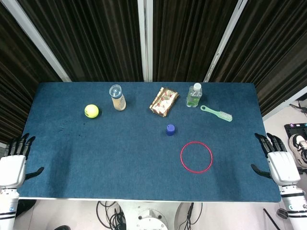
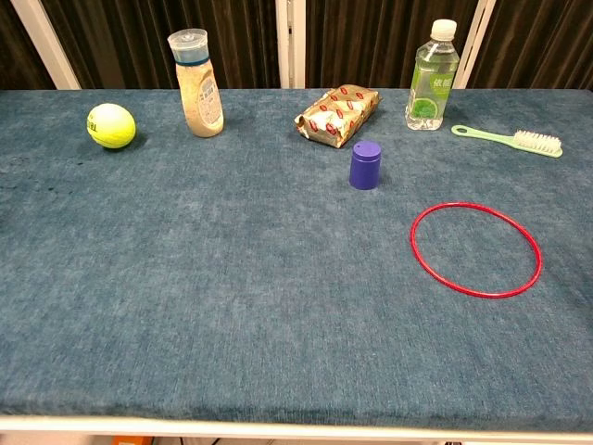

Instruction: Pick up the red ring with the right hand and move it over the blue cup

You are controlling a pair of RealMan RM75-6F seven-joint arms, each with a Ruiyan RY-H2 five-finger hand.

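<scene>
The red ring (image 1: 181, 156) (image 2: 414, 248) lies flat on the blue tablecloth, right of centre and near the front. The small blue cup (image 1: 170, 129) (image 2: 365, 164) stands upside down a short way behind and to the left of the ring. My right hand (image 1: 279, 163) hangs just off the table's right edge, fingers spread and holding nothing, well to the right of the ring. My left hand (image 1: 13, 160) hangs off the left edge, likewise empty with fingers apart. Neither hand shows in the chest view.
Along the back stand a tennis ball (image 1: 91, 111) (image 2: 111, 125), a capped jar (image 1: 117, 97) (image 2: 196, 83), a snack packet (image 1: 163, 101) (image 2: 337, 114), a green-tinted bottle (image 1: 194, 95) (image 2: 431, 76) and a mint brush (image 1: 217, 113) (image 2: 510, 139). Dark curtains hang behind the table (image 1: 96, 158).
</scene>
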